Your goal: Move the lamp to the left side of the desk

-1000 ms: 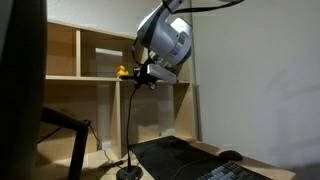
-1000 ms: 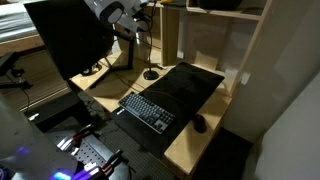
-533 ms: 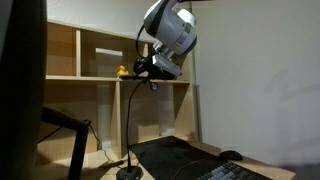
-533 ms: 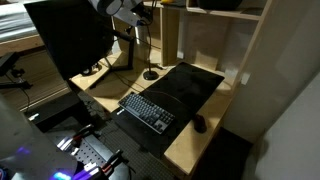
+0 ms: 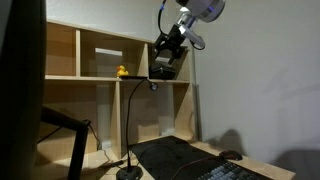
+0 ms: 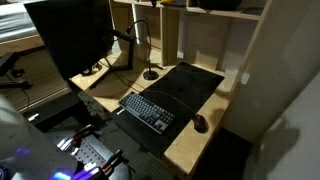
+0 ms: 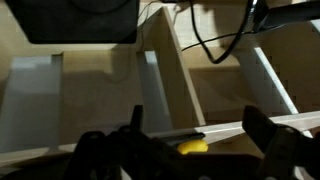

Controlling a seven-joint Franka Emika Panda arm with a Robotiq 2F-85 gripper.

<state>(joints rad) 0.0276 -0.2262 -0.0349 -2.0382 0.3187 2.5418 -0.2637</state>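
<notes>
The fingers [image 7: 278, 150] stand wide apart, empty, high above the lamp [image 5: 133, 120]; its base alone supports it on the tabletop [image 6: 110, 90].

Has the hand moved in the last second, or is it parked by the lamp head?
Yes. In an exterior view the hand has gone up and to the right. It was level with the shelf board and now sits mostly above it.

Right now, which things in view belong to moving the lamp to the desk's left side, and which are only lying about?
For the job: slim black gooseneck lamp; light wooden desk.
Lying about: black keyboard; dark mouse; large dark mat; small yellow object on the wooden shelf.
</notes>
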